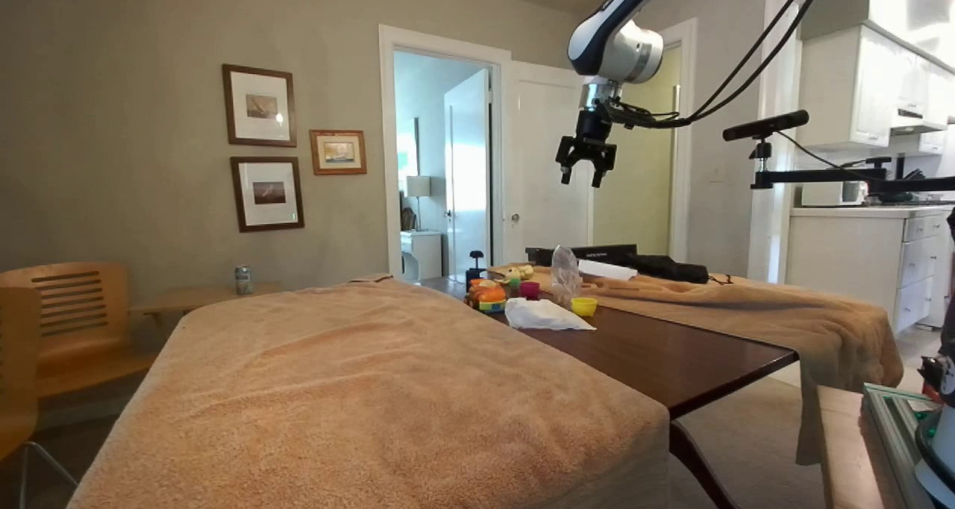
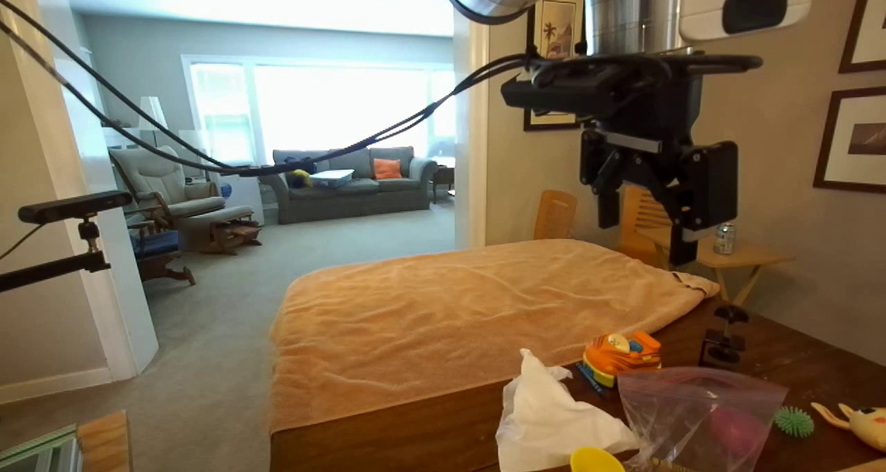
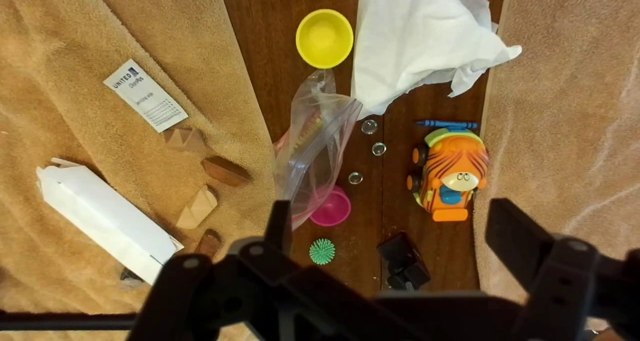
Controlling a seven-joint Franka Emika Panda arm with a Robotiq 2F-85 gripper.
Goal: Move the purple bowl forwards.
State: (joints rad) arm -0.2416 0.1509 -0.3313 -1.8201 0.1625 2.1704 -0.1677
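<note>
Bowl (image 3: 335, 211) (purple): bag (image 3: 311, 153) overlaps 1 edge, toy car (image 3: 452, 176) apart.

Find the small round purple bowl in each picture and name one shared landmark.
In an exterior view: purple bowl, right of and below centre.
In an exterior view: purple bowl, lower right, seen through a clear plastic bag.
Wrist view: purple bowl, just below centre.
Shared landmark: round yellow bowl.

- In an exterior view, on the table (image 1: 664, 352): toy car (image 1: 486, 298) left, far bowl (image 1: 530, 290) between, near bowl (image 1: 584, 307) right.
- Cloth (image 1: 543, 315) before both bowls.
- Bag (image 1: 565, 272) between them.
- Clamp (image 1: 474, 275) behind the toy car.
</note>
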